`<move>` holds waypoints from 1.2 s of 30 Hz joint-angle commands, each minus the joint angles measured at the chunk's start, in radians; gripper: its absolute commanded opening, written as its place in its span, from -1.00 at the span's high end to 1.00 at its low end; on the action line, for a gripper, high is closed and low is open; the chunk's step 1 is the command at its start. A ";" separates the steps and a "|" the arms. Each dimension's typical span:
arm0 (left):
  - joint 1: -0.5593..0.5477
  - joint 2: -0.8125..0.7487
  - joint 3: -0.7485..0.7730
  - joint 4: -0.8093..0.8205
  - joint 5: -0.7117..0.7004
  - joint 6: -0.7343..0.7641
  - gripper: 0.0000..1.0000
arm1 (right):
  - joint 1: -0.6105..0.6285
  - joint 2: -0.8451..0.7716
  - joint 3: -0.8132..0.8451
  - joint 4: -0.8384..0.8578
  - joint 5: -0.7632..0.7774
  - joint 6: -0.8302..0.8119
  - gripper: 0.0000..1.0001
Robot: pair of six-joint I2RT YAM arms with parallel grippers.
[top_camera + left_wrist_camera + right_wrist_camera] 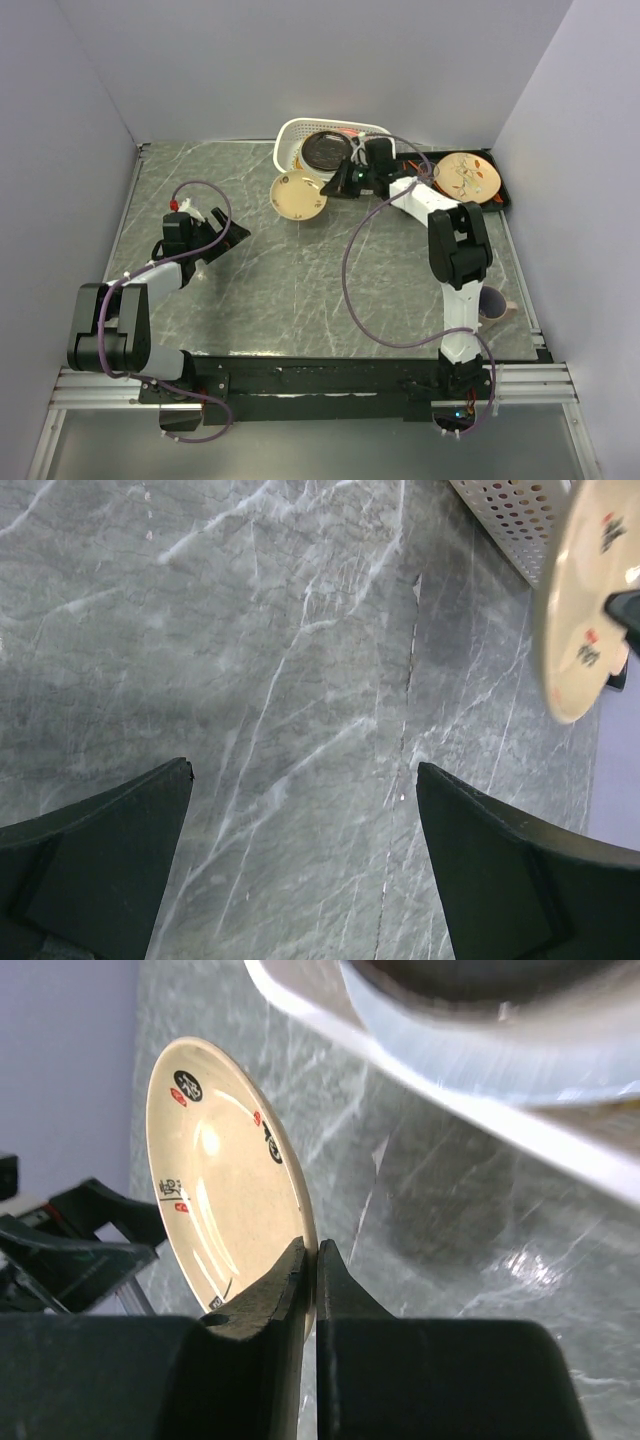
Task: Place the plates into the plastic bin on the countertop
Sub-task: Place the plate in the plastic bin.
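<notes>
Toward the near left of the table (300,290), the left claw (226,236) hangs low with its jaws spread wide and nothing between them, well apart from every plate. Past the middle, on the far half, the right arm reaches out and its claw (311,1248) is pinched tight on the rim of a cream plate (215,1170) with black and red marks. The plate is held off the table and tilted, as the right wrist view shows.

Just beyond that plate, against the far edge, stands the plastic bin (290,135). Its long axis runs along that edge, and the held plate sits just outside its near left corner. So the bin lies up and away from the right claw, toward the far edge and a little to the right. My judgement is that the coming move is a short lift over the near wall. The right arm is by far the nearer one.

By count there are two arms, one bin and one black tray (505,203) at the far right corner. Three plates are plainly seen: the held one, a black plate (327,150) inside the bin, and a leaf-marked plate (470,176) on the tray. A pale rim under the black plate may be a fourth; I cannot tell.
</notes>
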 commanded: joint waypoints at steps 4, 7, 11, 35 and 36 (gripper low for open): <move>-0.004 0.000 0.009 0.053 0.019 0.005 -0.99 | -0.052 -0.061 0.142 0.008 0.002 0.039 1.00; -0.004 -0.003 0.012 0.048 0.019 0.008 -0.99 | -0.068 -0.053 0.180 0.011 0.009 0.053 1.00; -0.004 0.002 0.015 0.045 0.019 0.011 -0.99 | -0.085 -0.029 0.247 -0.007 0.028 0.061 1.00; -0.004 0.033 0.041 0.036 0.027 0.023 -0.99 | -0.155 0.082 0.426 -0.021 0.100 0.116 1.00; -0.004 0.034 0.043 0.036 0.027 0.024 -0.99 | -0.157 0.082 0.422 -0.011 0.110 0.116 1.00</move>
